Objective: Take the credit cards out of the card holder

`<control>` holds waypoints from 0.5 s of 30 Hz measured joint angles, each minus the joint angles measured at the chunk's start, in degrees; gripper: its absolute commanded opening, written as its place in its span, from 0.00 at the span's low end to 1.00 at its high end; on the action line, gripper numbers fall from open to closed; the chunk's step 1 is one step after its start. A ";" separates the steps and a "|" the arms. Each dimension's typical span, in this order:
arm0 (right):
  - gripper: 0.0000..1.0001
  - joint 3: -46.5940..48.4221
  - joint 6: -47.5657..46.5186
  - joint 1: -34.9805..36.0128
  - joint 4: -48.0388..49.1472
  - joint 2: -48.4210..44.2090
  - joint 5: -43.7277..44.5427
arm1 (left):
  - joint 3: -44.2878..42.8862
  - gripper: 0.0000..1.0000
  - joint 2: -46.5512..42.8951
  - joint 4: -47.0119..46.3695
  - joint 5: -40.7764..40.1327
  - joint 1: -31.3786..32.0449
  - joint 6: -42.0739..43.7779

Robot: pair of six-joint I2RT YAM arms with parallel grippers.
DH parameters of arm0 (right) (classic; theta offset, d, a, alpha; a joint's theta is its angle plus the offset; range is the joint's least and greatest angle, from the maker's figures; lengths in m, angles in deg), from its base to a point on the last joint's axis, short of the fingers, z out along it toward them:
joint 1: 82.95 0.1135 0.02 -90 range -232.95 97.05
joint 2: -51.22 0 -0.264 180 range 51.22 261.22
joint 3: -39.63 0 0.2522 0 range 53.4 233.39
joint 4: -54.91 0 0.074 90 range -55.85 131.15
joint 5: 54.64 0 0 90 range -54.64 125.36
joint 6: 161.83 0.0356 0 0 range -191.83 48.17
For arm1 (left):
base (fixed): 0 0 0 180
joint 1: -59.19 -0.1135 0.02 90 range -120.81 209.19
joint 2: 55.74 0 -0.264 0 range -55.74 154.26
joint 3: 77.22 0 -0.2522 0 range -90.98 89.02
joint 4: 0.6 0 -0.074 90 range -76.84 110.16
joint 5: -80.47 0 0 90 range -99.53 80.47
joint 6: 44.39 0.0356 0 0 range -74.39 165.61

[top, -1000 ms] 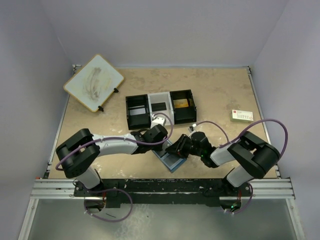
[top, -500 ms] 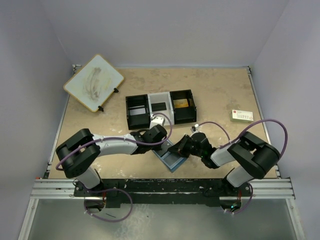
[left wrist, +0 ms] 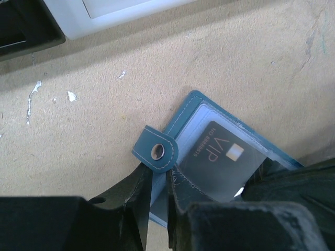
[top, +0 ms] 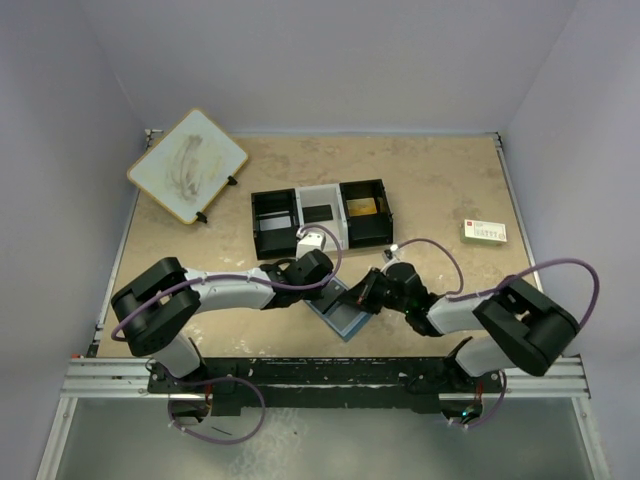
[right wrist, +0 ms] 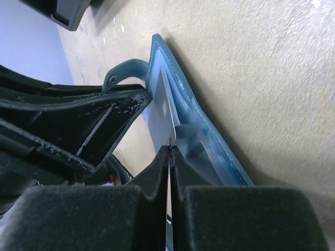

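The card holder [top: 338, 312] is lying open on the table [top: 440, 180]. It is sitting near the front edge, about midway between the two arms and just in front of the three-compartment tray [top: 256, 228]. From the left wrist view, its snap tab [left wrist: 156, 151] is sticking out from one edge. A dark card [left wrist: 217, 157] printed VIP is showing through the clear pocket.

The left gripper [left wrist: 158, 177] is sitting at the tab side. Its jaws are standing narrow with the holder's pale edge running between them, so it is gripping the holder just below the tab. The right gripper [right wrist: 168, 150] is reaching in from the opposite side. Its jaws are pressing together, with the thin edge of the card passing between them, so it is pinching the card where it meets the pocket. From above, both arms are stretching low across the table, and the two grippers are almost touching over the holder.

The tray's two outer compartments are showing black and its middle one white, with something yellowish in the right one. A white board [top: 187, 165] is lying tilted at the far left corner. A small white box with green and red print [top: 484, 232] is sitting near the right edge, well apart from the holder.
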 measured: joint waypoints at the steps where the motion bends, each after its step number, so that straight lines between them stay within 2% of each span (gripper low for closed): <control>1: 0.00 0.26 -0.44 0.00 -2.14 -1.70 -0.02 | 0.07 0.13 0.00 -0.02 -0.20 0.00 -0.44; 4: 0.00 0.52 -1.09 -0.13 -5.99 -4.26 -0.76 | 0.11 0.13 0.00 -0.02 -0.55 0.02 -1.11; 11: 0.00 -1.53 -0.63 -0.72 -6.88 -4.48 -3.26 | 0.13 0.13 0.00 0.02 -0.94 0.02 -1.95; 15: 0.00 -1.60 -0.63 -0.72 -9.97 -7.52 -2.95 | 0.13 0.21 -0.13 0.22 -1.05 0.02 -1.95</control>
